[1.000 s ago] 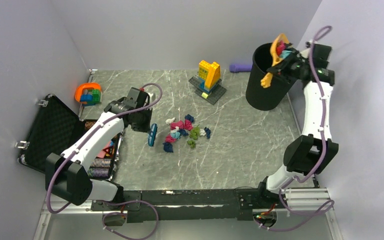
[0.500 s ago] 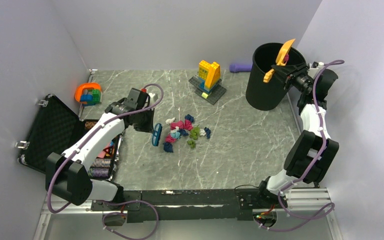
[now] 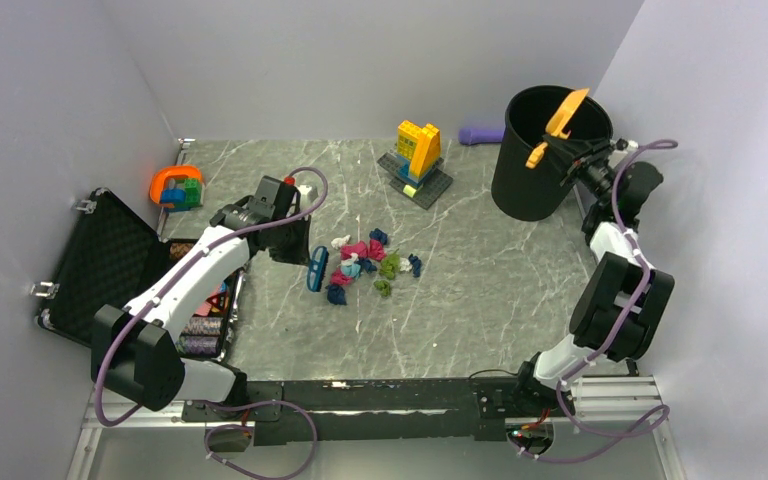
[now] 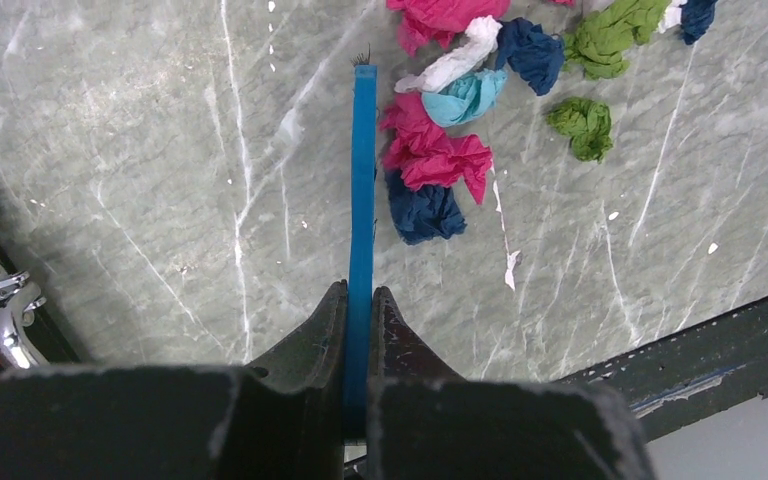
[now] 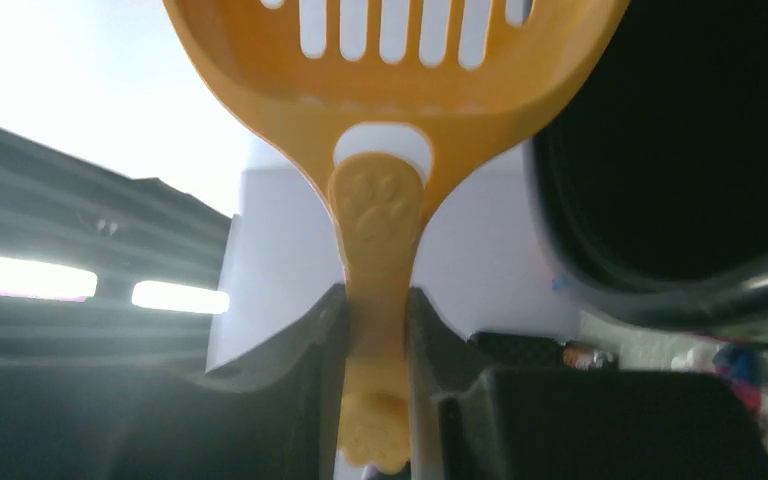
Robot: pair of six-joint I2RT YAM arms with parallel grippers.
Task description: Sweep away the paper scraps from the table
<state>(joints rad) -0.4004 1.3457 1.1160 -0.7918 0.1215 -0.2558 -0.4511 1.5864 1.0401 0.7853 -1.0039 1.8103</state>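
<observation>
My left gripper (image 4: 360,305) clamps the brush (image 4: 362,180), whose long edge lies just beside the scraps (image 4: 438,160) heaped to its right on the table (image 3: 480,290). My right gripper (image 5: 375,310) pinches the scoop (image 5: 390,60) by the bin (image 3: 530,185), well apart from them, so left is nearer.

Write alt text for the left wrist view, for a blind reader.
The left gripper is shut on a blue brush, seen edge-on, which reaches away from the jaws over the grey marble table. Close on the brush's right lies a cluster of crumpled paper scraps: magenta, dark blue, teal, white and green.
</observation>
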